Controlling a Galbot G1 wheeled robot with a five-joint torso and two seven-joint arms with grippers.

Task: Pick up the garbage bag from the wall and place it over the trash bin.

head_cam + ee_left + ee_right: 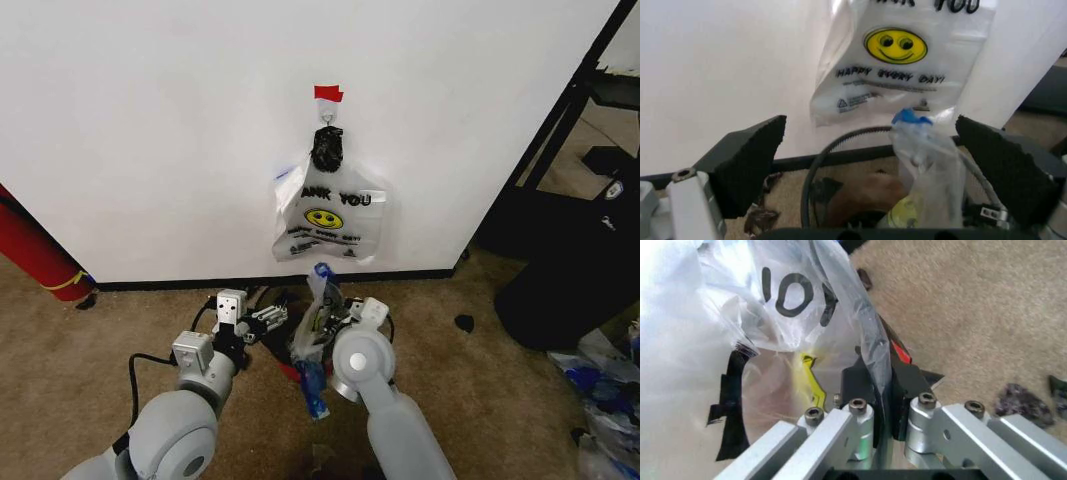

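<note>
A garbage bag (pixel 330 215) with black "THANK YOU" print and a yellow smiley hangs from a small hook (pixel 329 117) on the white wall (pixel 150 130), under a red tape patch (pixel 327 93). Below it my right gripper (pixel 325 322) is shut on another crumpled bag (pixel 318 300) with a blue handle. In the right wrist view the plastic (pixel 793 315) is pinched in the right gripper (pixel 885 385). My left gripper (pixel 262 318) is open beside it, its pads (pixel 750 160) wide apart. The dark trash bin (pixel 285 345) is mostly hidden under the grippers.
A red cylinder (pixel 40 255) leans at the far left. At the right stand a black rack (pixel 570 120) and a dark object (pixel 560 290), with loose bags (pixel 605 390) piled on the carpet. A black baseboard (pixel 200 283) runs along the wall's foot.
</note>
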